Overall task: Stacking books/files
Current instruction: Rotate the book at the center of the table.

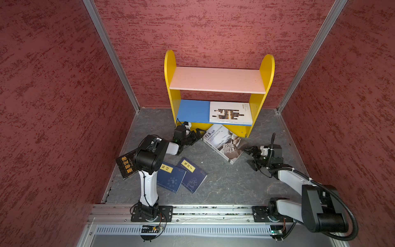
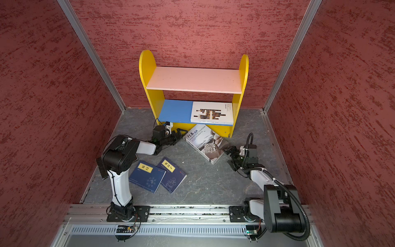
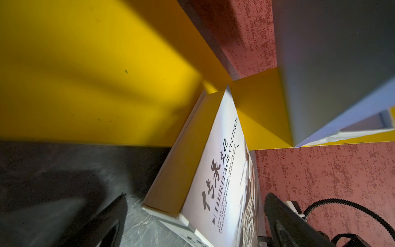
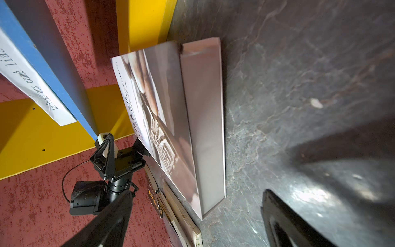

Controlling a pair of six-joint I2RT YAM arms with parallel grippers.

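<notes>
My left tool [image 1: 197, 136] stands wide, holding nothing, low over the bench [image 1: 224, 186], just beside the left corner of the grey-covered book [image 1: 224, 143] marked "HERITAGE CULTURAL". In my left wrist view that corner sits between my two dark fingers [image 3: 111, 220], but I cannot tell whether either one touches it. My right tool [image 1: 250, 157] is wide too, and it is also holding nothing. It is at the opposite corner of the same book, just beside it. My right wrist view shows the book's pale long edge [image 4: 203, 119] lying flat on the bench.

The book lies askew. Its far corner reaches the yellow base of the bookcase [image 1: 171, 64], under the blue shelf [image 1: 192, 111]. The white book [image 1: 230, 113] lies flat on the right part of that blue shelf. The pale upper shelf [image 1: 215, 79] carries nothing.

Nearer my bases, two navy books [image 1: 171, 178] [image 1: 192, 176] with yellow labels lie flat, side by side and touching. The black book [image 1: 126, 164] with gold characters lies at the bench's left edge, partly hidden behind my left arm [image 1: 147, 181].
</notes>
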